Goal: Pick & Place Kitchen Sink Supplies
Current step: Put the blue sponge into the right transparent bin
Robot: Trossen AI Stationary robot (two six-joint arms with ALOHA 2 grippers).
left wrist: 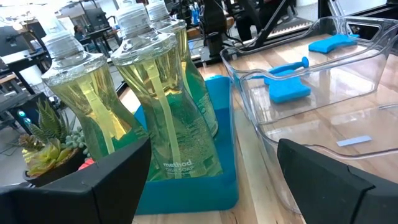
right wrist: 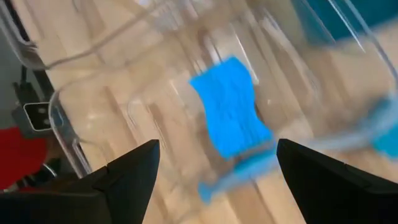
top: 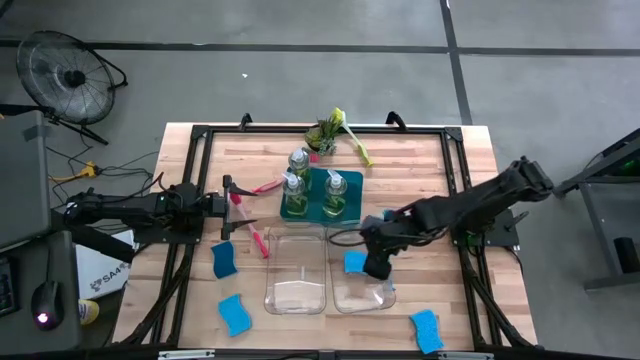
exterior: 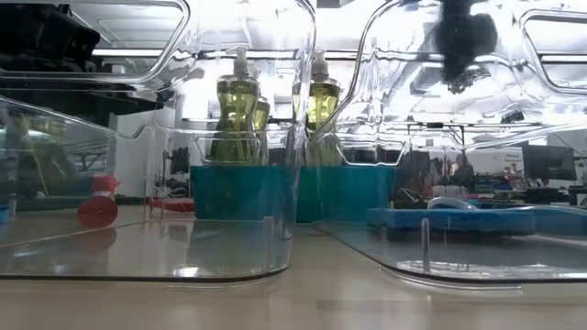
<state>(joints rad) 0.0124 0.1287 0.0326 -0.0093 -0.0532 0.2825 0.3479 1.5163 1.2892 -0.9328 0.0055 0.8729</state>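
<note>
Spread wide, the right tool (right wrist: 214,158) hangs over a sponge (right wrist: 232,106) in the bin (top: 362,290): light, soft, squashy; best pinched across its middle.

Left arm: my dark jointed limb lies stretched low and level from the bench's left edge toward the middle. Left claw (top: 240,207): two dark fingers (left wrist: 81,186) spread wide apart, nothing between them, pointing inward.

Right arm: my dark jointed limb reaches in from the right edge, elbow raised near that side, forearm slanting down toward the bench's centre front. Right claw (top: 375,262): tipped downward, its two dark fingers (right wrist: 118,177) standing well apart, gripping nothing.
</note>
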